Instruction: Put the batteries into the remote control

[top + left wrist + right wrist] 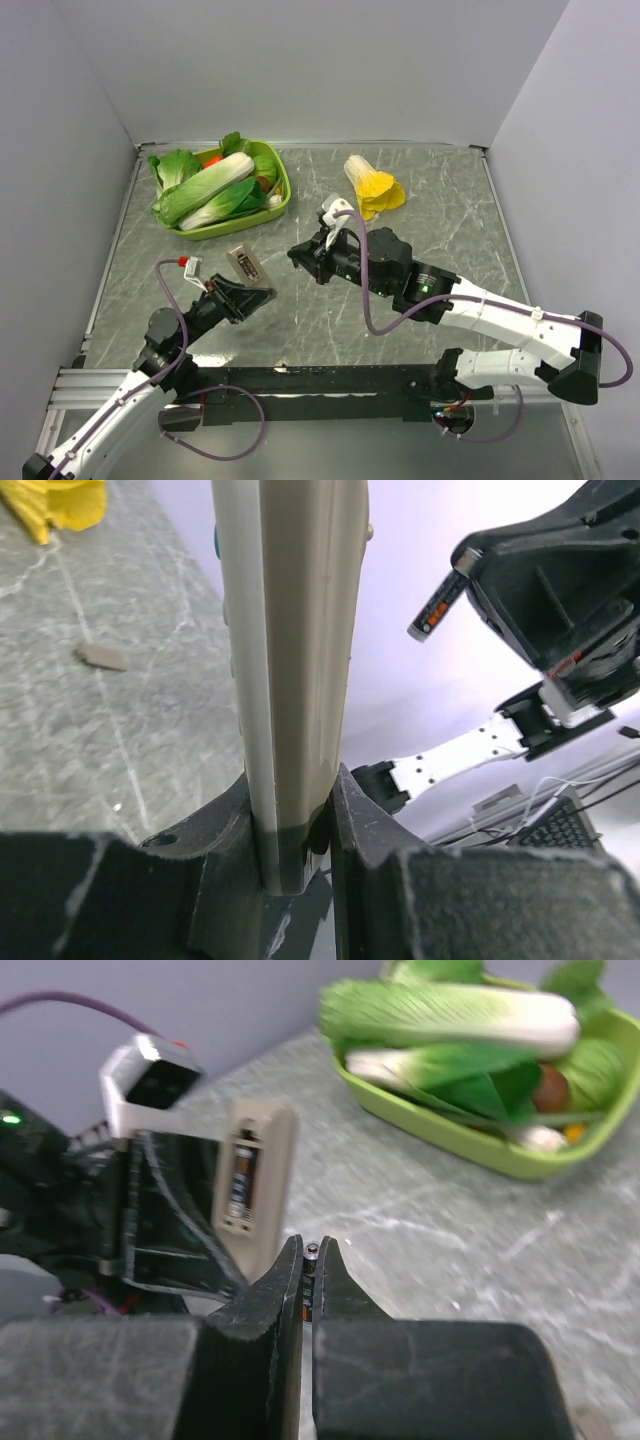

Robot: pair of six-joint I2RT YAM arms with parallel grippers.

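My left gripper is shut on the lower end of the remote control, holding it upright above the table with its narrow side edge towards the wrist camera. In the right wrist view the remote control shows an open compartment with one battery lying in it. My right gripper is shut on a second thin dark battery, whose tip pokes out between the fingers. That battery hangs a short way right of the remote, apart from it. From above, the remote control and right gripper face each other.
A green basket with toy vegetables stands at the back left. A yellow-and-white toy cabbage lies at the back centre. A small brown flat piece lies on the marbled table. Grey walls close in the sides and back.
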